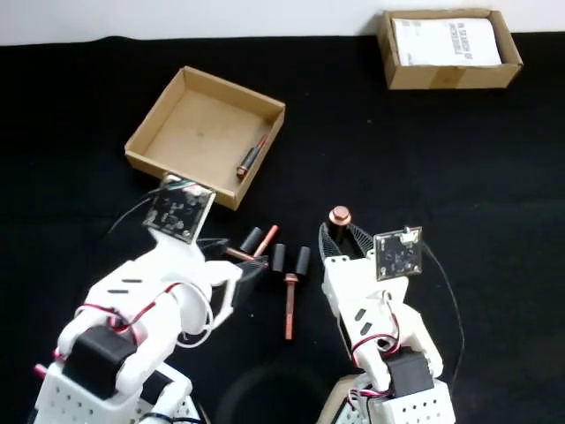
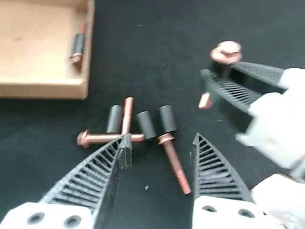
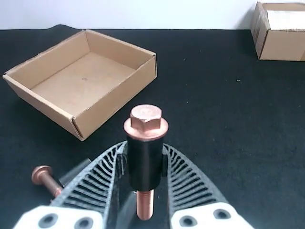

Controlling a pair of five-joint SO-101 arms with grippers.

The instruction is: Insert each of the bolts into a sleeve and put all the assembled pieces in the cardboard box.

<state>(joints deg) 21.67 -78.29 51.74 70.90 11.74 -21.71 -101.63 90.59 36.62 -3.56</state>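
My right fingers (image 3: 102, 176) pinch the sleeved bolt (image 3: 143, 152) mid-sleeve, stiff and probably slippery; my left fingers (image 2: 95, 171) gape empty.

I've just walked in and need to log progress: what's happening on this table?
The right gripper is shut on a sleeve with a bolt already through it, held upright. The left gripper hangs open over the loose bolts and empty sleeves. One assembled piece lies in the cardboard box.
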